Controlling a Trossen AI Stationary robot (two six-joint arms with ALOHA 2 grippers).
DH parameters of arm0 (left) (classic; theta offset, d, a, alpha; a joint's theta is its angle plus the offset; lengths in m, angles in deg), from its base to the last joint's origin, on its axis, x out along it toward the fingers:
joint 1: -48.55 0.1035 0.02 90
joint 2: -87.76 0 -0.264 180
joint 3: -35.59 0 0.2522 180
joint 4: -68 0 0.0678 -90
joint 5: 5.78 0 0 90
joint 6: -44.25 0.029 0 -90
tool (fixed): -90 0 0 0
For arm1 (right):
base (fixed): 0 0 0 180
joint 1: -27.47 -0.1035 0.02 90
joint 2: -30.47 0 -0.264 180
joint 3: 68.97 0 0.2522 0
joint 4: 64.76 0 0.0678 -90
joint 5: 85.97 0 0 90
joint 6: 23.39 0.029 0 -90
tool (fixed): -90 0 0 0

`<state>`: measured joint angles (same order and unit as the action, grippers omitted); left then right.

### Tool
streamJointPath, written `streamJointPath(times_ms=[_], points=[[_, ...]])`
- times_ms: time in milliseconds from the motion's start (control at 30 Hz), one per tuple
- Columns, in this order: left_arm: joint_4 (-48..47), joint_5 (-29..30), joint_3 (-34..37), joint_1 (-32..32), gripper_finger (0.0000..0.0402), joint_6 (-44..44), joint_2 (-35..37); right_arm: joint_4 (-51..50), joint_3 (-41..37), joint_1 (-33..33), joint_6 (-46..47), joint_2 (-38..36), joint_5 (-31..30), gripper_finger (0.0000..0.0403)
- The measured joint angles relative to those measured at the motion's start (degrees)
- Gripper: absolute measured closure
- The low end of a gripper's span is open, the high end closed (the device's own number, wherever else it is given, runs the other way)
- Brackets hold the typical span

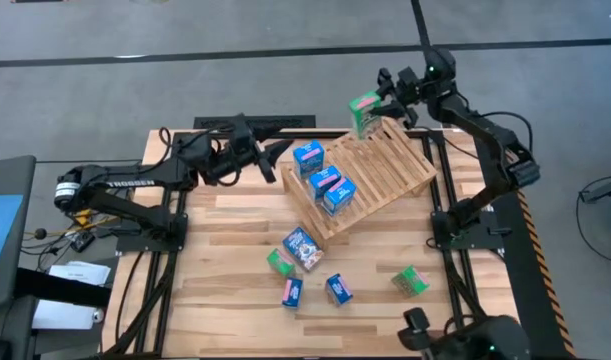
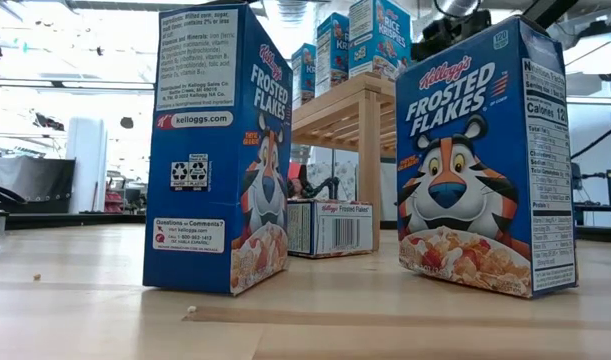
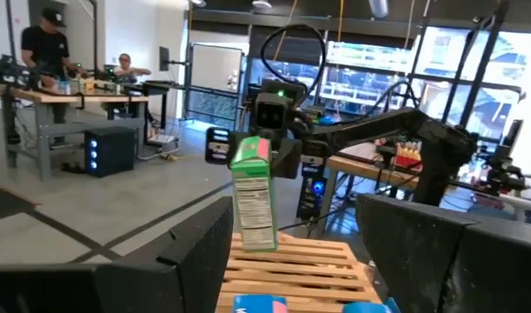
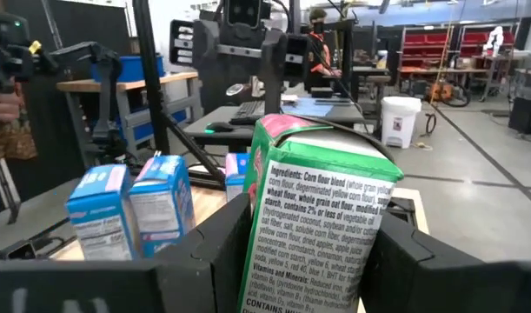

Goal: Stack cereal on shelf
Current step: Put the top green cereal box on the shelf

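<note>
High view: right gripper [image 1: 377, 103] clamps green cereal box [image 1: 365, 113] over shelf [image 1: 385, 170] top edge. Left gripper [image 1: 275, 152] empty, fingers apart, beside shelf. Risk: box released tilted could slide down slats into blue boxes [image 1: 325, 180].

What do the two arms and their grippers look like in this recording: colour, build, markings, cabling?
Both arms are dark, near-black jointed links on black frame mounts. The left arm carries white TROSSEN lettering and a silvery round joint near its base. The right arm has black cables looping alongside. The right gripper shows a green light; its fingers are broad, dark, flat slabs.
</note>
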<state>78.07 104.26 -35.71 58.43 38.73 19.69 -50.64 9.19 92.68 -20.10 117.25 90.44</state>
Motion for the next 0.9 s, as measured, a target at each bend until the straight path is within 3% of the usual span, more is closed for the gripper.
streamJointPath(times_ms=[233,467,567,767,900], points=[[0.0,0.1,0.0,2.1,0.0168,-0.2,0.0,-1.6,-4.2,-0.1,-5.1,-1.2,1.7,0.021],[0.0,-0.3,0.0,3.6,0.0168,-2.2,0.0,-1.9,-5.0,-6.4,-8.7,-1.2,1.7,0.021],[0.0,-0.3,0.0,3.7,0.0168,-2.5,0.0,0.8,-5.0,-7.7,-10.3,-1.2,-2.5,0.021],[0.0,-0.3,0.0,3.7,0.0168,-2.5,0.0,23.1,-4.3,-5.6,7.6,-1.3,-8.1,0.021],[0.0,-0.9,0.0,3.7,0.0168,-3.7,0.0,29.5,-4.5,-3.6,20.9,-1.2,-11.3,0.021]])
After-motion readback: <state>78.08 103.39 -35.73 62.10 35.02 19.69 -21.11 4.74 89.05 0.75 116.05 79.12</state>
